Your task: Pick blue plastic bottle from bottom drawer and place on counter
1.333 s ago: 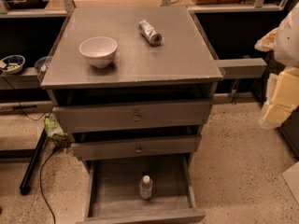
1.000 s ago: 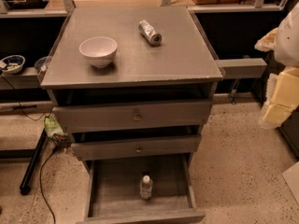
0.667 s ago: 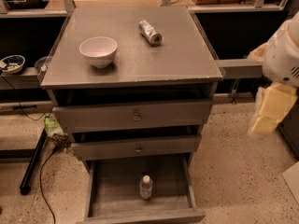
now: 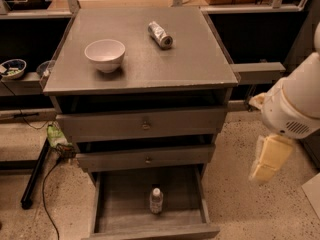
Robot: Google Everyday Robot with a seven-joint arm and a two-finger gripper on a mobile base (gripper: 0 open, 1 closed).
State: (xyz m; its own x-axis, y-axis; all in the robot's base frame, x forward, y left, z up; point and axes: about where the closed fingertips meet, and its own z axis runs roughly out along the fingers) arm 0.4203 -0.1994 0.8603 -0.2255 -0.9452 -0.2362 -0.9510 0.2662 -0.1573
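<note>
The blue plastic bottle (image 4: 156,200) stands upright with a white cap on the plank floor of the open bottom drawer (image 4: 96,204), near its middle. The grey counter (image 4: 150,64) tops the cabinet. My gripper (image 4: 269,159) is a cream-coloured piece that hangs below the white arm housing (image 4: 295,104). It is to the right of the cabinet, at about the height of the counter, well apart from the bottle and above the floor.
A white bowl (image 4: 105,54) and a short silver cylinder (image 4: 160,34) lie on the counter. Two shallower drawers (image 4: 145,125) stick out slightly above the bottom one. A narrow grey ledge (image 4: 257,72) juts out on the right. A black pole and cables (image 4: 35,174) lie on the floor at left.
My arm and gripper have swung left and downward, closer to the cabinet's right side. The bottle, bowl and cylinder have not moved.
</note>
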